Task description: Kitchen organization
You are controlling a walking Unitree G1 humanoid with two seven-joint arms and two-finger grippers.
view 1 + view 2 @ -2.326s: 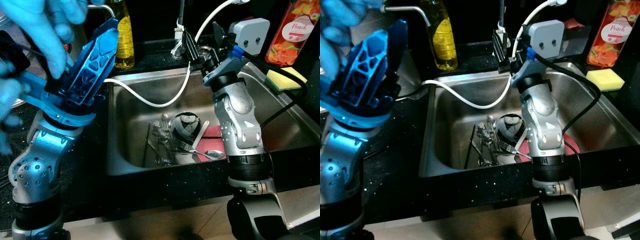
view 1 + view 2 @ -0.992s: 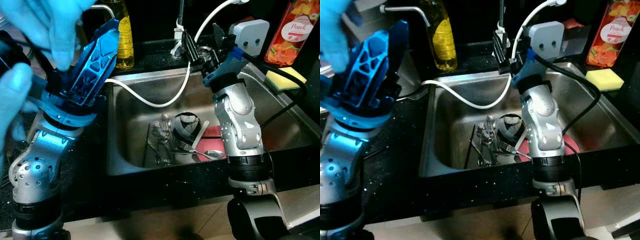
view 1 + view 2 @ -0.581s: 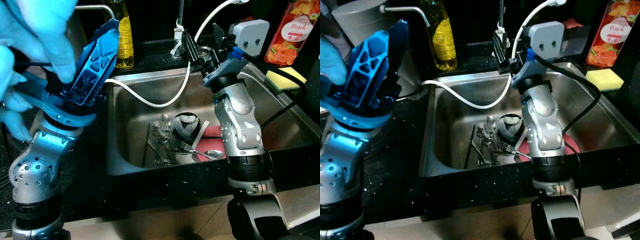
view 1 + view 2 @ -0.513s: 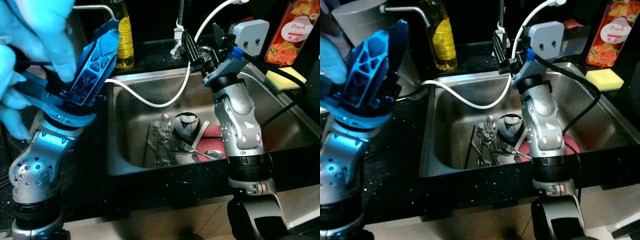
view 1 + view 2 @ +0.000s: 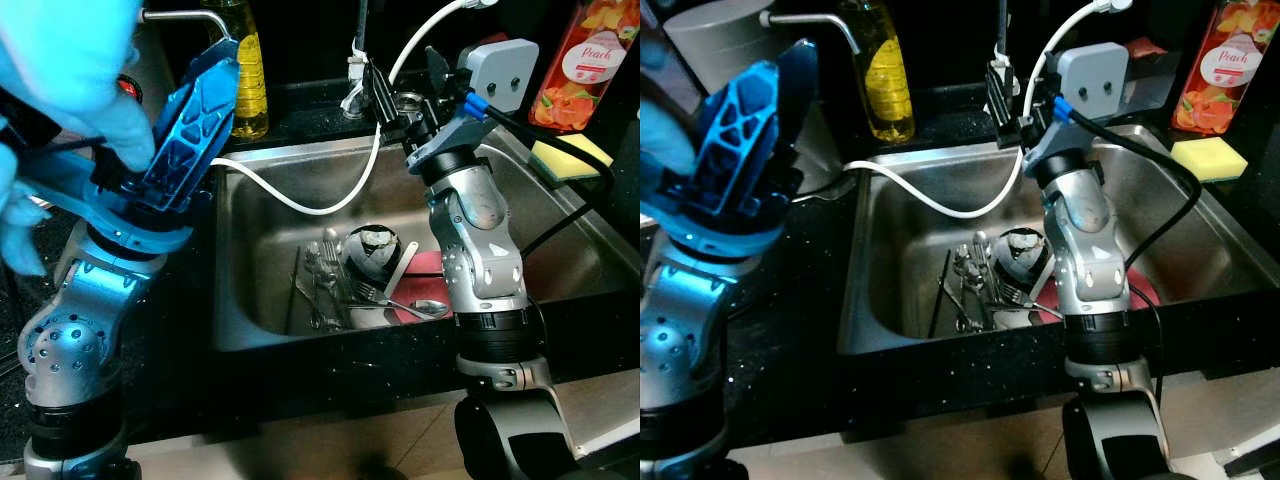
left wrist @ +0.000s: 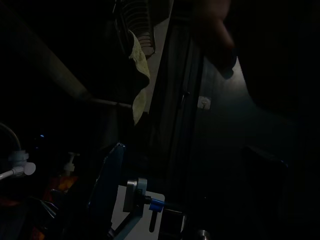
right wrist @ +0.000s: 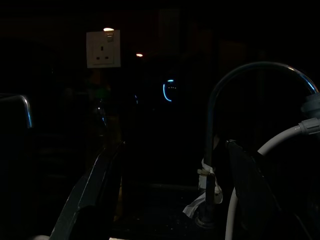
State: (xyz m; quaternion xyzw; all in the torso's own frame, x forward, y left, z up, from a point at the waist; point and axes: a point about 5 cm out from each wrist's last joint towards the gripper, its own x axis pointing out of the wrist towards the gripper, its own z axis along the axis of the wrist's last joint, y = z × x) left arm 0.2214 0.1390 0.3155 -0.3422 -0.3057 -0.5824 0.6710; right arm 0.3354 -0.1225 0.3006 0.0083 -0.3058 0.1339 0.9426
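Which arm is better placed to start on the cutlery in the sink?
Probably the right. The right gripper is raised over the sink behind the cutlery, fingers open; a person's bare hand is on the left gripper.

The one legible word is "Peach", on the white round label of the red-orange bottle (image 5: 586,62) standing at the back right corner of the worktop, behind the yellow sponge (image 5: 566,158). Its smaller print is unreadable.
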